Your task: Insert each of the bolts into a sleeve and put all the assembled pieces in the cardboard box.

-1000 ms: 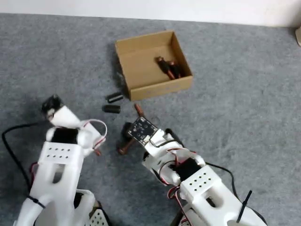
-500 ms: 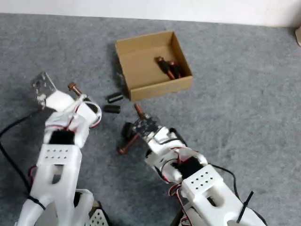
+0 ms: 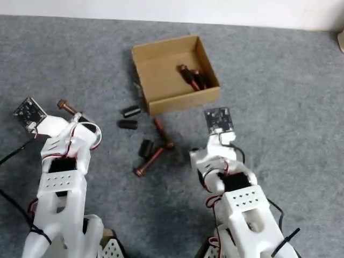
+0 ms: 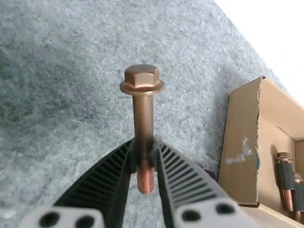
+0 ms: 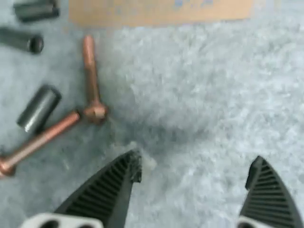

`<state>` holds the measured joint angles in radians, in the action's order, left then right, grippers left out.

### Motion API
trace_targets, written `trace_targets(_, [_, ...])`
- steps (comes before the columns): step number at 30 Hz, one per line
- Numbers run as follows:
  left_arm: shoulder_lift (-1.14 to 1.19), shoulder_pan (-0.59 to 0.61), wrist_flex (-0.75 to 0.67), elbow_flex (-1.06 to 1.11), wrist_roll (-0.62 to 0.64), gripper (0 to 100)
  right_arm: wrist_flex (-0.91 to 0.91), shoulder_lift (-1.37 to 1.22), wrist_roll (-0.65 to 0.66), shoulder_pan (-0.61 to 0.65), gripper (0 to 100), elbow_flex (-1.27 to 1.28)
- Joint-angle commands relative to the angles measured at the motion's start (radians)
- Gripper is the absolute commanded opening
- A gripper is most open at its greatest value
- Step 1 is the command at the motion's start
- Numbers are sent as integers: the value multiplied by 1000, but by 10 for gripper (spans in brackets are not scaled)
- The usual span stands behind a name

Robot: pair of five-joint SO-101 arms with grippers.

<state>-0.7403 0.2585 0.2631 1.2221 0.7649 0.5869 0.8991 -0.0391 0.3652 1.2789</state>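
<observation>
My left gripper [image 4: 144, 152] is shut on the threaded end of a copper bolt [image 4: 142, 118], holding it above the carpet at the far left, head outward [image 3: 63, 105]. My right gripper [image 5: 195, 168] hangs open and empty over bare carpet, right of the loose parts. Two copper bolts [image 3: 160, 133] [image 3: 150, 161] lie touching head to tip, with a black sleeve [image 3: 145, 148] beside them. Two more sleeves [image 3: 131, 112] [image 3: 128, 124] lie by the cardboard box [image 3: 185, 101]. Assembled pieces [image 3: 192, 77] rest inside the box.
Grey carpet covers the table. In the right wrist view the loose bolts [image 5: 90, 71] and a sleeve [image 5: 39, 108] lie off to one side of the jaws, the box wall [image 5: 161, 10] beyond. Open carpet lies right of the box.
My left arm rose from the carpet with the bolt and swung left. My right arm pulled back to the right, off the loose bolts and sleeve, uncovering them.
</observation>
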Motion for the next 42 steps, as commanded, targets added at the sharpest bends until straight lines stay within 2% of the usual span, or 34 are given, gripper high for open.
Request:
trace_targets(1, [-12, 8, -29, -12, -6, 5, -54, 7, -31, -10, 324, -5])
trace_targets(3, [-12, 8, -29, -12, -6, 5, -53, 7, -23, 7, 324, -5])
trace_targets(7, [-12, 8, -29, -12, -8, 5, -53, 7, 80, 97, 324, -7])
trace_targets(9, [-12, 13, -31, -12, -8, 5, -47, 7, 78, 145, 324, -12])
trace_targets(14, [-12, 15, -31, -12, -8, 5, -45, 4, -98, 308, 324, -88])
trace_targets(18, [-12, 15, -31, -12, -3, 5, -85, 4, -109, 423, 324, -131])
trace_targets(23, [-12, 31, -72, -5, -2, 5, -165, 2, -262, 466, 324, -131])
trace_targets(29, [-12, 54, -78, -7, -2, 5, -166, -8, -304, 464, 324, -137])
trace_targets(33, [-12, 58, -78, -8, 0, 5, -171, -200, -350, 447, 324, -154])
trace_targets(42, [-12, 59, -78, -7, 0, 5, -56, -791, -473, 473, 324, -638])
